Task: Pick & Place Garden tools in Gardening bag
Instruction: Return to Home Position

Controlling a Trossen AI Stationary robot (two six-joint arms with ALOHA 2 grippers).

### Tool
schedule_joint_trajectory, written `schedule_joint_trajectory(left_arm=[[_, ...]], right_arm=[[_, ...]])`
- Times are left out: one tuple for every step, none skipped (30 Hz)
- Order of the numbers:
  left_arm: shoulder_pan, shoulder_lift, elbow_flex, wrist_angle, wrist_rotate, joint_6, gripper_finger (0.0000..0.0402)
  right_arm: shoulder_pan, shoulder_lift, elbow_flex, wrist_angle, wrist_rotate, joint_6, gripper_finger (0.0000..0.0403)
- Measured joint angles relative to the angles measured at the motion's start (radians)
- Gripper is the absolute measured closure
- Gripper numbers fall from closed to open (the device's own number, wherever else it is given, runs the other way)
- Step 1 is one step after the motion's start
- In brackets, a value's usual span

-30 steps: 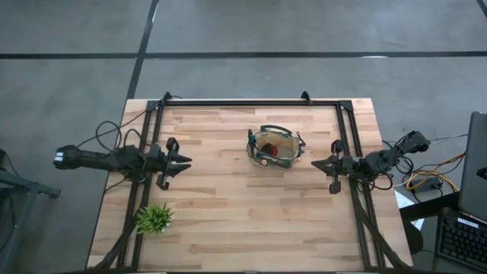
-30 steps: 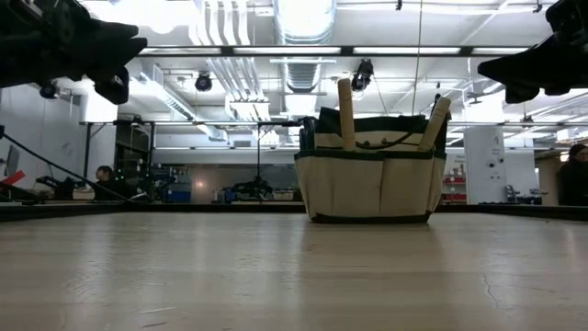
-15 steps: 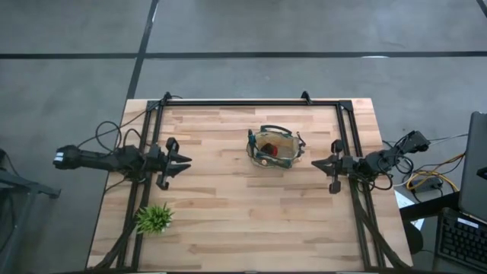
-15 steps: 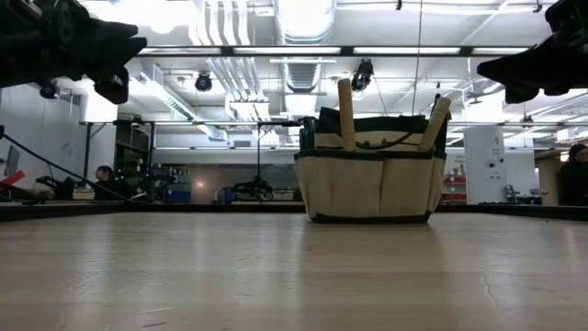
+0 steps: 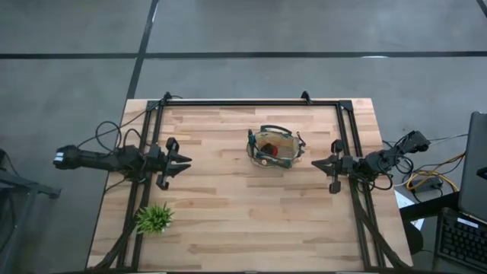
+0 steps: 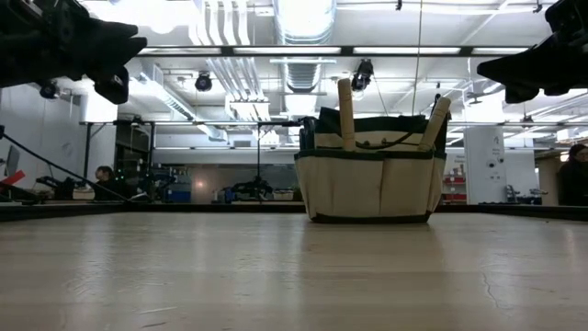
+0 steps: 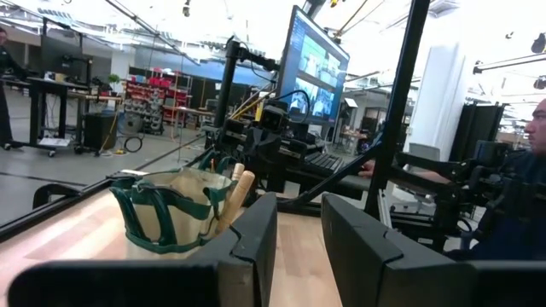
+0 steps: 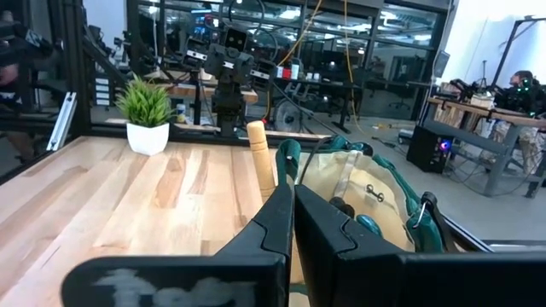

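Sitting upright near the middle of the table, the gardening bag has two wooden trowel handles poking out the top, and I can't spot a loose tool anywhere. Left end effector hangs out to the bag's left with a narrow gap between its fingers, right end effector hangs to its right pinched closed on nothing, only the left one well apart from the bag. Nothing's budged over the last second, so I'd say the packing's finished and the arms are basically parked.
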Motion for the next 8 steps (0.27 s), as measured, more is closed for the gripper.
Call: schedule_joint_trajectory(left_arm=[[0.0, 0.0, 0.0, 0.0, 0.0, 0.0, 0.0303], [0.0, 0.0, 0.0, 0.0, 0.0, 0.0, 0.0303], [0.0, 0.0, 0.0, 0.0, 0.0, 0.0, 0.0303], [0.0, 0.0, 0.0, 0.0, 0.0, 0.0, 0.0303], [0.0, 0.0, 0.0, 0.0, 0.0, 0.0, 0.0303], [0.0, 0.0, 0.0, 0.0, 0.0, 0.0, 0.0303], [0.0, 0.0, 0.0, 0.0, 0.0, 0.0, 0.0303], [0.0, 0.0, 0.0, 0.0, 0.0, 0.0, 0.0303]], right_arm=[[0.0, 0.0, 0.0, 0.0, 0.0, -0.002, 0.0394], [0.0, 0.0, 0.0, 0.0, 0.0, -0.002, 0.0394], [0.0, 0.0, 0.0, 0.0, 0.0, -0.001, 0.0394], [0.0, 0.0, 0.0, 0.0, 0.0, 0.002, 0.0394], [0.0, 0.0, 0.0, 0.0, 0.0, 0.002, 0.0394], [0.0, 0.0, 0.0, 0.0, 0.0, 0.001, 0.0394], [0.0, 0.0, 0.0, 0.0, 0.0, -0.001, 0.0394], [0.0, 0.0, 0.0, 0.0, 0.001, -0.002, 0.0394]])
